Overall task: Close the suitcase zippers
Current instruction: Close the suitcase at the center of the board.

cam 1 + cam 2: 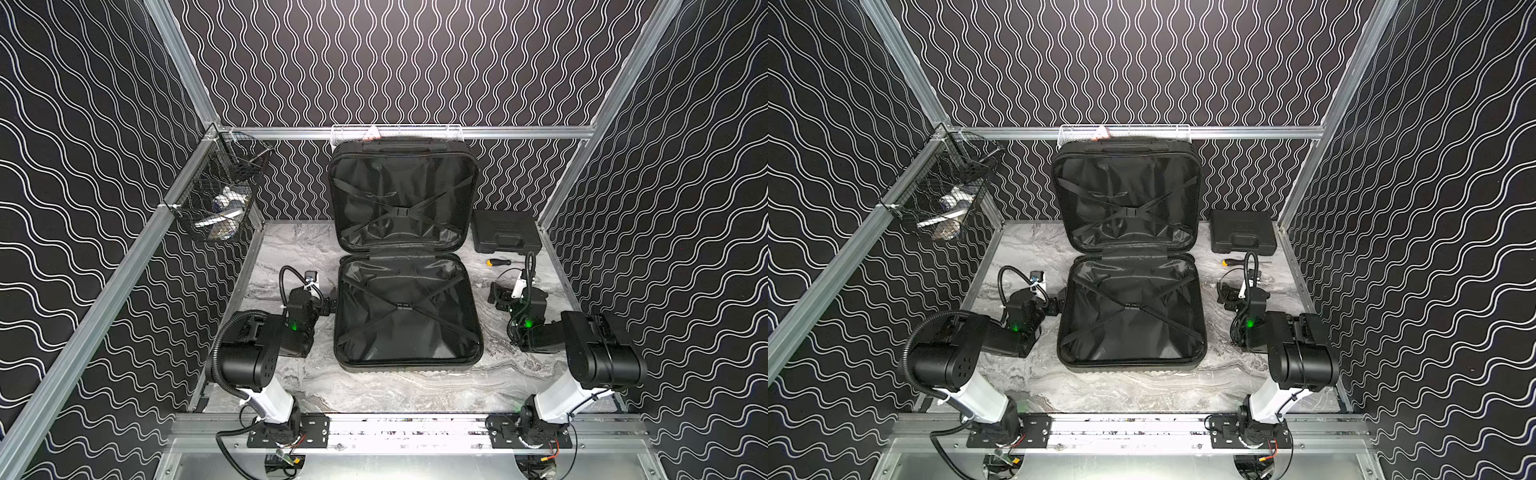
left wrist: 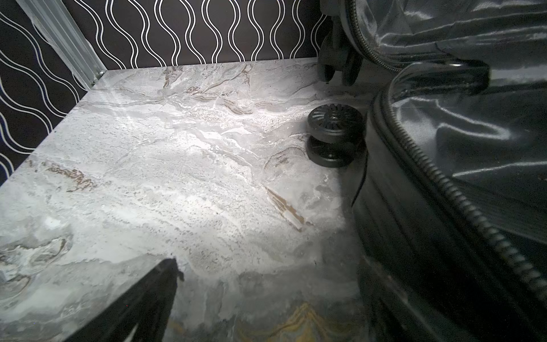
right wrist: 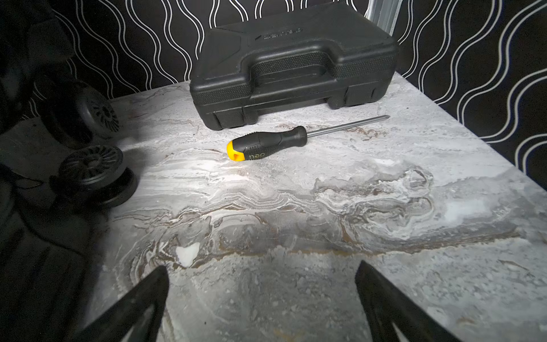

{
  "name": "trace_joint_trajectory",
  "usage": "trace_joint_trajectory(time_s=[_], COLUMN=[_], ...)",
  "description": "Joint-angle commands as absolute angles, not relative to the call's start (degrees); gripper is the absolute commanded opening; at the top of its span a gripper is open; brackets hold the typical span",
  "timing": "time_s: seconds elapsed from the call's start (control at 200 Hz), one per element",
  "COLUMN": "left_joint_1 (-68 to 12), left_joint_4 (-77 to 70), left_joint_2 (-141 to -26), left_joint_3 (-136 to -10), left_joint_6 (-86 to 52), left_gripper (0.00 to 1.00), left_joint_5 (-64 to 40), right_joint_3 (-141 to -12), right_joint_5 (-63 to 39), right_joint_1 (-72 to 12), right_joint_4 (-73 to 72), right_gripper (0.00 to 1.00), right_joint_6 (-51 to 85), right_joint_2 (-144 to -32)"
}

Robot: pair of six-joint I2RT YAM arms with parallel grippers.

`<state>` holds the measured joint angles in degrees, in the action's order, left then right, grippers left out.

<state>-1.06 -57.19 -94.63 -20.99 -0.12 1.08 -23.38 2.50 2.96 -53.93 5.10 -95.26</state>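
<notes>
Wavy-striped black panels wall in a marbled desk (image 1: 374, 386), where in both top views the suitcase (image 1: 409, 328) lies wide open: one shell flat, the other propped upright behind it, the hinge running crosswise between your two arms. Your left fingers (image 1: 331, 304) sit just beside the flat shell's left-hand edge; your right fingers (image 1: 500, 293) stand farther off its opposite edge, so the left arm looks the nearer.

Left wrist view: both fingers show, set wide with nothing in their hold, and the zippers (image 2: 444, 189) run along the shell rim close alongside, beside a wheel (image 2: 334, 136); no pull can be made out.

Right wrist view: both fingers splayed fully, empty, pointing past the suitcase toward a screwdriver (image 3: 266, 142) and a tool case (image 3: 293, 68).

By the look of it, the raised shell must fold down toward you before any zipper can travel.
</notes>
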Motion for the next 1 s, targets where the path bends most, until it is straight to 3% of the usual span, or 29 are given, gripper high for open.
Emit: trace_joint_trajectory(time_s=[0.0, 0.796, 0.996], left_joint_1=[-1.19, -1.23, -1.92], left_joint_4=[-58.36, -60.06, -48.98], left_joint_2=[-94.66, -94.05, -81.16], left_joint_3=[-21.36, -20.21, -20.46], left_joint_6=[0.54, -0.23, -3.79], left_gripper=[0.99, 0.99, 0.99], left_joint_5=[0.44, 2.56, 14.72], right_joint_3=[-23.64, -23.81, -30.45], right_joint_5=[2.60, 3.56, 8.44], right_joint_1=[2.81, 2.81, 2.81], right_joint_4=[-54.66, -54.98, -34.90], right_gripper=[1.00, 1.00, 1.00], right_joint_6=[4.32, 4.95, 7.32], right_joint_2=[-95.27, -95.21, -84.81])
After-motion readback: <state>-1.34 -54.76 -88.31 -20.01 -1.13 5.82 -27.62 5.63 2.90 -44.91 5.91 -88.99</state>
